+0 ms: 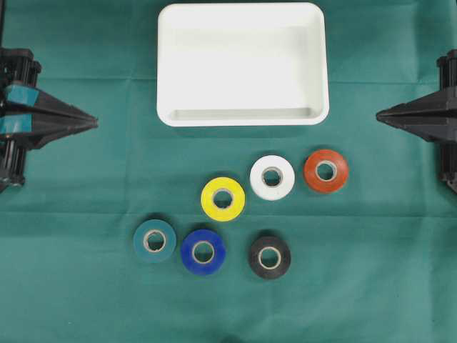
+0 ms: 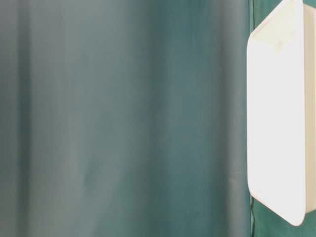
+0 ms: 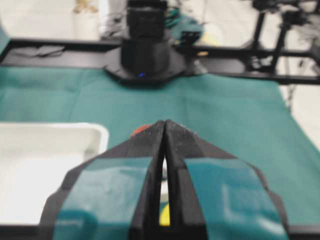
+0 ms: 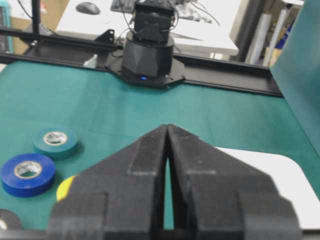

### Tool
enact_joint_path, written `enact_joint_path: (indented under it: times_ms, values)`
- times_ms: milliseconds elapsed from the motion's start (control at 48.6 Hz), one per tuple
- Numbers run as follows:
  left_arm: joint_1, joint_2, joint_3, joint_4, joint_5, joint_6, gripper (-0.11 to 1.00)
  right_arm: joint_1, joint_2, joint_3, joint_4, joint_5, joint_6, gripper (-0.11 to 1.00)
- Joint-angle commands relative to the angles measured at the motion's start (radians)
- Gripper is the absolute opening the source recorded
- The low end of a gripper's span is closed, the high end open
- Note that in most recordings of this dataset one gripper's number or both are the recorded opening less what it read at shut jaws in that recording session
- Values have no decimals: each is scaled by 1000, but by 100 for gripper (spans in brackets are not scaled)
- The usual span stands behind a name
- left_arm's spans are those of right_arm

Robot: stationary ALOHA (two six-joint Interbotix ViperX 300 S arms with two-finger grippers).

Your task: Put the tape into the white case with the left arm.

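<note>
Overhead view shows me I'm at the very start: the white case (image 1: 243, 64) sits empty at the far middle of the green cloth (image 1: 86, 286), and all six tape rolls lie flat on the cloth nearer to me, none touching the case. The left gripper (image 1: 93, 121) is parked at the left edge, its teal-patched fingers pressed tip to tip with nothing between them; my left wrist view confirms the jaws are fully together. The right gripper (image 1: 380, 112) rests at the right edge, also closed on nothing.

I judge the next move as opening the left jaws and reaching for a roll. The teal tape (image 1: 154, 240) lies nearest my left arm, with the blue tape (image 1: 203, 251) just beside it, close but apart. The yellow tape (image 1: 223, 199) is closer to the case, and the white tape (image 1: 272, 177), red tape (image 1: 325, 170) and black tape (image 1: 269, 257) sit further right.

Nothing blocks the path from the rolls to the case. My concern is the gap between teal and blue: a wide-open finger could nudge the blue roll. Since the rolls lie flat, I'd pinch one wall through the centre hole.
</note>
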Motion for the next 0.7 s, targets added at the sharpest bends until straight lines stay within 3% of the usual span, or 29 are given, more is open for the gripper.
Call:
enact_joint_path:
  times_ms: [0, 41, 123, 350, 432, 679]
  values:
    - [-23, 8, -28, -2, -9, 3, 2, -3, -6, -5, 0, -3, 2, -9]
    - [-25, 9, -23, -2, -9, 5, 2, -3, -11, 0, 2, -6, 2, -9]
    - [-25, 8, -11, -2, -11, 11, 15, -5, -21, 12, 0, -8, 2, -9]
    - [-25, 8, -2, -2, -9, 12, 79, -8, -31, 28, 2, -3, 2, -9]
    - [-25, 8, 0, -2, -9, 12, 95, -9, -29, 29, 0, -3, 2, -9]
    - [5, 46, -5, -2, -3, 8, 97, -38, -31, 74, -2, 0, 0, -9]
